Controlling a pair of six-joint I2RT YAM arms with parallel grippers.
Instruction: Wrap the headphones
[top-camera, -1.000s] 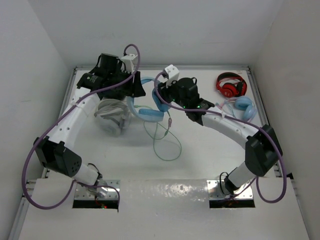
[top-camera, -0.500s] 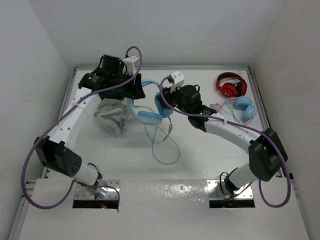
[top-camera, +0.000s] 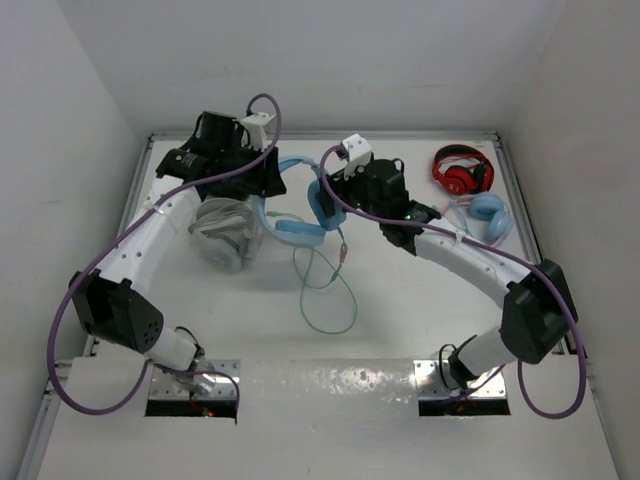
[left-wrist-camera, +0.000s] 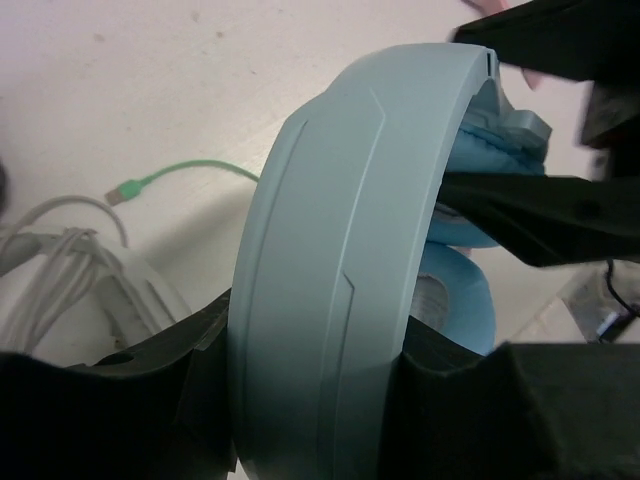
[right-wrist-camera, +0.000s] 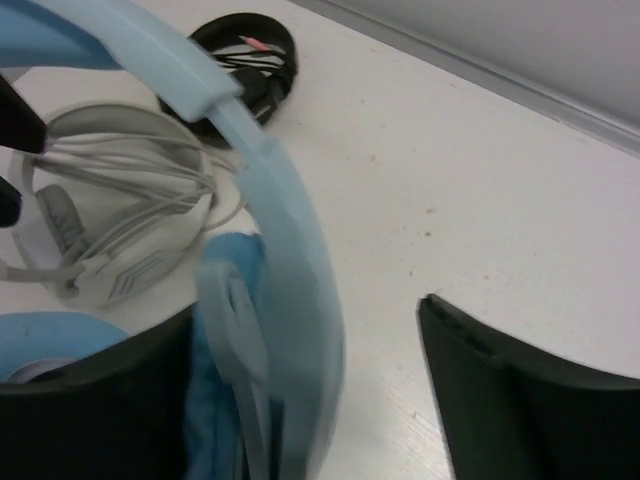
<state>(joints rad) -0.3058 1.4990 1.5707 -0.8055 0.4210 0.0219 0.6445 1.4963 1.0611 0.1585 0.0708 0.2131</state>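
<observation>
The light-blue headphones (top-camera: 298, 229) hang at the back centre of the table, between my two grippers. My left gripper (top-camera: 268, 186) is shut on the wide headband (left-wrist-camera: 330, 250), which fills the left wrist view between both black fingers. My right gripper (top-camera: 335, 200) stands open at the other side. In the right wrist view the band and a padded blue cup (right-wrist-camera: 270, 330) lie against its left finger (right-wrist-camera: 100, 400), with bare table between them and the right finger (right-wrist-camera: 520, 400). The thin pale-green cable (top-camera: 330, 290) trails in loose loops toward the near edge; its plug (left-wrist-camera: 125, 190) lies on the table.
A grey-white pair of headphones (top-camera: 222, 232) with a bundled cable lies just below my left gripper. A red pair (top-camera: 462, 170) and a pink-banded pair with blue cups (top-camera: 485, 215) sit at the back right. A black object with a cable (right-wrist-camera: 250, 60) lies beyond the grey-white pair.
My right gripper's jaws have spread apart from the headphones' cup side. The left gripper keeps its hold on the headband, and the cable loops have shifted slightly.
</observation>
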